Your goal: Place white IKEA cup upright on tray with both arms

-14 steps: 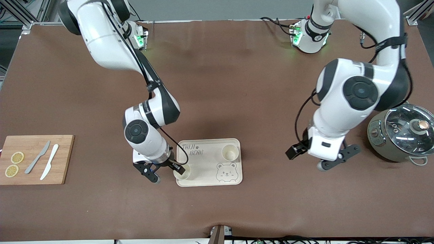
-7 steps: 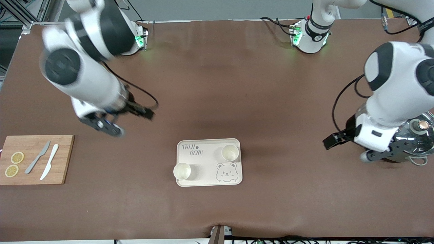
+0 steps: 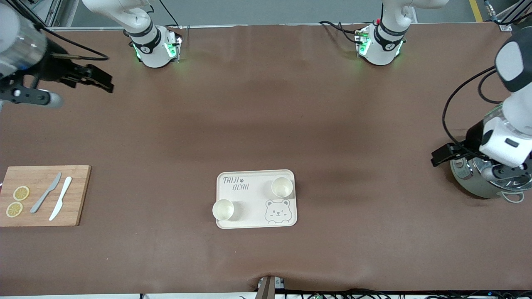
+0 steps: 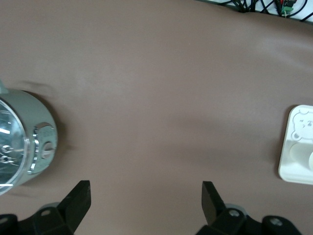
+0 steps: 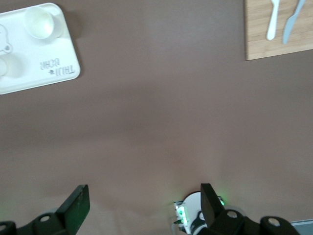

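- Front view, scanning from the right arm's end across: right gripper [image 3: 62, 85] hangs over the table's corner at the right arm's end on the robots' edge, well apart from everything; right wrist view shows its jaws spread wide with nothing between them.
- Bamboo cutting board [image 3: 43, 195] sits at the right arm's end edge, with two lemon slices [image 3: 17, 201], a grey knife [image 3: 45, 192] and a white knife [image 3: 60, 197] on it. Not part of the job.
- Tray [image 3: 249, 205] lies mid-table, toward the camera-side edge, long axis running along the table's length.
- Two white cups on the tray, both upright, mouths up: one cup [image 3: 223, 209] at the tray corner nearest the camera toward the right arm's end, rim reaching the tray edge; second cup [image 3: 282, 187] at the diagonal corner, toward the left arm's end and farther from the camera.
- Left gripper [image 3: 461, 160] hangs over the table beside the lidded electric pot [image 3: 488, 178] at the left arm's end edge; left wrist view shows jaws spread, empty.
- Key relation: the tray lies roughly midway between the two grippers, well apart from both, neither clearly nearer.
- My read: placement looks done, both arms clear of the tray and still moving away.
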Motion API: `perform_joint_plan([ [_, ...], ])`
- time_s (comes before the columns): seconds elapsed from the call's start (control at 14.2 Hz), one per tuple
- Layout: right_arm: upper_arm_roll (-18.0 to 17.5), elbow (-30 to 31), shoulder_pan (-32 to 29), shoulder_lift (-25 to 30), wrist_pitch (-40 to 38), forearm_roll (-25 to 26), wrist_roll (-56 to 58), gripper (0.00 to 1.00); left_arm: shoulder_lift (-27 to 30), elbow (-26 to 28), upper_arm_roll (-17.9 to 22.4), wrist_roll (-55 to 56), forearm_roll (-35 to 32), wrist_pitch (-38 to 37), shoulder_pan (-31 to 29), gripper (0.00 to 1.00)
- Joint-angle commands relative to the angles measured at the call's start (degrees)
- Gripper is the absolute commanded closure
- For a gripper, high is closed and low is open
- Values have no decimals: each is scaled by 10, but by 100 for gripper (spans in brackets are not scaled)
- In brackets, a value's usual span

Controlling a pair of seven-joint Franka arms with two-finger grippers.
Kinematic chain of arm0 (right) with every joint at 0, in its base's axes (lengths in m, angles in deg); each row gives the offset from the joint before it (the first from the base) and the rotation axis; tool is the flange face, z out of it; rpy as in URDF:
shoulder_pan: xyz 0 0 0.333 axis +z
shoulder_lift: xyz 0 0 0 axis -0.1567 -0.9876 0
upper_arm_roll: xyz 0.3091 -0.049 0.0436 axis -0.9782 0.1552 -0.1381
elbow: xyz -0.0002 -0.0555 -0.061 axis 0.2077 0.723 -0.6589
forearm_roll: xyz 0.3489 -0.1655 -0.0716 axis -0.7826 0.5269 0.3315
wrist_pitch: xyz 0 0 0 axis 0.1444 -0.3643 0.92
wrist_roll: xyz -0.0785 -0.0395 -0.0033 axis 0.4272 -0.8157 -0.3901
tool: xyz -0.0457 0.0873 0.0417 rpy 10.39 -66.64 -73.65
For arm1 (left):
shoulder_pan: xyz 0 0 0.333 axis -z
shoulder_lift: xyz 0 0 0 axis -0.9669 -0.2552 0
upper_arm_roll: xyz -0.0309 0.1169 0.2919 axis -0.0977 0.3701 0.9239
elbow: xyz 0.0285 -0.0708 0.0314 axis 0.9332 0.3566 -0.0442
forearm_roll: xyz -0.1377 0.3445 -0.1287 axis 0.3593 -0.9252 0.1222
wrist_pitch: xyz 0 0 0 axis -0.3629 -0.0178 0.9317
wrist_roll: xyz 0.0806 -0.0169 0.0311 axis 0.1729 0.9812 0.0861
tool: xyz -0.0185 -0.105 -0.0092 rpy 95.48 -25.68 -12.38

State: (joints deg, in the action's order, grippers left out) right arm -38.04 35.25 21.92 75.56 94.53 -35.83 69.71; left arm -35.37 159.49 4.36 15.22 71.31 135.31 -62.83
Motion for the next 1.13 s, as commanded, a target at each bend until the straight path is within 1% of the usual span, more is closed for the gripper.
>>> perform_joint_plan([
  [0.0, -8, 46, -10, 45, 10, 37, 69, 0, 26, 17, -4, -45, 3, -15, -24, 0],
  [0.14, -9, 63, -45, 59, 20, 35, 126, 0, 26, 14, -4, -62, 3, -22, -33, 0],
  [0.21, -9, 83, -52, 69, 42, 32, 139, 0, 26, 12, -3, -66, 4, -22, -33, 0],
  [0.35, -10, 160, -51, 105, 105, 32, 141, 0, 25, 0, -1, -67, 3, -22, -35, 0],
  [0.42, -10, 204, -49, 128, 144, 32, 141, 0, 19, -19, -1, -62, 3, -22, -35, 0],
  [0.49, -10, 233, -47, 146, 166, 33, 142, 0, 17, -33, -1, -61, 4, -22, -35, 0],
  [0.64, -6, 254, -63, 156, 172, 35, 157, 0, 14, -41, 0, -61, 4, -22, -36, 0],
  [0.78, -1, 279, -88, 171, 193, 35, 226, 0, 14, -53, 0, -61, 3, -29, -36, 0],
  [1.06, 0, 387, -94, 239, 254, 35, 238, 0, 1, -93, 1, -61, 3, -64, -34, 0],
])
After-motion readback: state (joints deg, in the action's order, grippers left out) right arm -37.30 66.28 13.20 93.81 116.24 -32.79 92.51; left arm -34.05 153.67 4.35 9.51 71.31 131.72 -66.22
